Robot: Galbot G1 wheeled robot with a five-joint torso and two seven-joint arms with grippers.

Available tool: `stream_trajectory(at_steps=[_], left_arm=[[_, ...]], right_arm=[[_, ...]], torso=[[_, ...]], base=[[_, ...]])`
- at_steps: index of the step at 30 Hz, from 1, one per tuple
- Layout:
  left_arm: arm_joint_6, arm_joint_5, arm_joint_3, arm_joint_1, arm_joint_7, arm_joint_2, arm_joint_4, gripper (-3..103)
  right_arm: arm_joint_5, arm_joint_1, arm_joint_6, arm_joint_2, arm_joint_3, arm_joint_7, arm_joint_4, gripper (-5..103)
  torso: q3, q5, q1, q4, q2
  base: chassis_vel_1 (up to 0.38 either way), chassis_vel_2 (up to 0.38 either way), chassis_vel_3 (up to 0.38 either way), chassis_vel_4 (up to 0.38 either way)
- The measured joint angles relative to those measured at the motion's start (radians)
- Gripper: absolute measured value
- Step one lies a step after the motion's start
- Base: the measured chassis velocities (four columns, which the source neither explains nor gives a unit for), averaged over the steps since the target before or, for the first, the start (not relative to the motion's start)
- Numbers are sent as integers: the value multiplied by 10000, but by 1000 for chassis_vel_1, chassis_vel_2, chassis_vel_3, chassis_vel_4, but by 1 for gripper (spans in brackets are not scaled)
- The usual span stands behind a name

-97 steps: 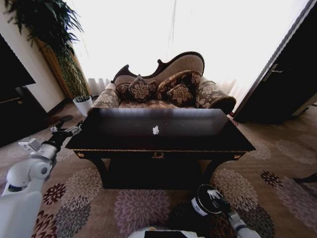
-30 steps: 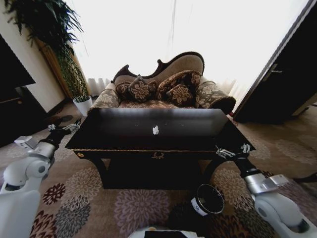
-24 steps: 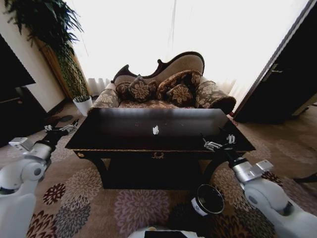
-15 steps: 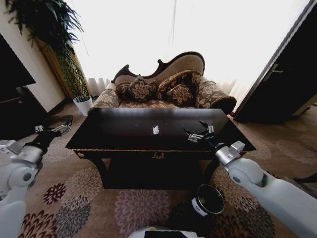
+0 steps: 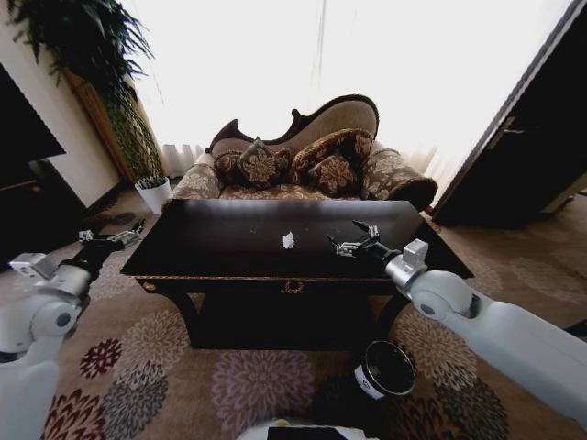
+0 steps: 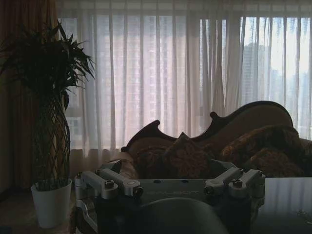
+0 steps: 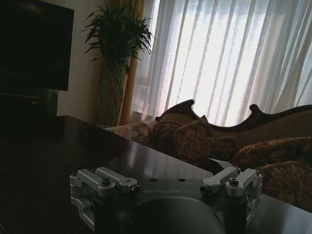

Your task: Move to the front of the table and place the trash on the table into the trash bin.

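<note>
Trash point(image 5: 288, 240) count on the table top: one item, a small white crumpled paper ball, jagged in outline and bright against the dark surface. It rests near the middle of the table point(image 5: 229, 257), well forward of the sofa point(image 5: 303, 156) behind.

Table: one unit, nearly black wood, glossy top that mirrors the window light, one small gold ornament point(image 5: 293, 287) at front centre, curved legs below.

Trash bin point(image 5: 385, 369): one unit, a small dark cylinder with a white label on its side, standing on the patterned carpet in front of the table, below and behind my right jaws.

My right gripper point(image 5: 353, 242) is extended over the table top, above the surface and not touching it. The jaws stand wide apart with nothing between them. The paper ball lies ahead of the jaws and off toward my left side, near but clearly apart from the fingertips (no contact). In the right wrist view the two fingers point(image 7: 105, 184) are spread to either side with bare table beyond them.

My left gripper point(image 5: 108, 240) is held off the table's left end, above the carpet, well apart from the paper ball. Its jaws are likewise spread and carry nothing. One white plant pot point(image 6: 50, 202) stands beyond it beside the sofa.
</note>
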Motion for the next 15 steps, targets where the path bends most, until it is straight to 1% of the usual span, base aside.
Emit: stream_trajectory(at_steps=[1, 3, 4, 6, 7, 9, 10, 11, 13, 14, 15], left_arm=[[0, 0, 0, 0, 0, 0, 0, 100], [10, 15, 50, -11, 0, 0, -14, 100], [19, 25, 76, -13, 0, 0, -24, 100], [22, 38, 99, -11, 0, -4, -38, 100], [22, 38, 99, -11, 0, -4, -38, 100], [25, 48, 100, 5, -2, -23, -46, 100], [25, 53, 100, 12, -2, -34, -48, 100], [25, 53, 100, 12, -2, -34, -48, 100], [26, 70, 99, 28, -4, -73, -53, 100], [26, 85, 99, 35, -4, -107, -57, 100], [26, 104, 99, 39, -4, -145, -58, 100]], right_arm=[[0, 0, 0, 0, 0, 0, 0, 100], [67, 696, -131, 17, -621, -69, 48, 100], [107, 1195, -245, 73, -1117, -101, 73, 100], [186, 1886, -433, 196, -1763, -110, 104, 100], [186, 1886, -433, 196, -1763, -110, 104, 100], [246, 3070, -748, 410, -2801, -84, 73, 100], [266, 3461, -862, 475, -3113, -48, 45, 100], [266, 3461, -862, 475, -3113, -48, 45, 100], [444, 4457, -1275, 717, -3982, 50, -39, 100], [614, 4980, -1544, 936, -4435, 70, -80, 100], [745, 5404, -1799, 1124, -4802, 74, -136, 100]], torso=[[0, 0, 0, 0, 0], [0, 0, 0, 3, 0], [1, 1, 0, 2, 0], [1, 2, 1, 1, 0], [1, 2, 1, 1, 0], [1, 4, 0, 1, 0], [0, 0, 0, 3, 1], [0, 0, 0, 3, 1], [0, -3, 0, 4, 1], [1, 2, 0, 3, 0], [1, -1, 0, 3, 1]], base=[[0, 0, 0, 0], [0, 0, 0, 0], [0, 0, 0, 0], [0, 0, 0, 0], [0, 0, 0, 0], [0, 0, 0, 0], [0, 0, 0, 0], [0, 0, 0, 0], [0, 0, 0, 0], [0, 0, 0, 0], [0, 0, 0, 0]])
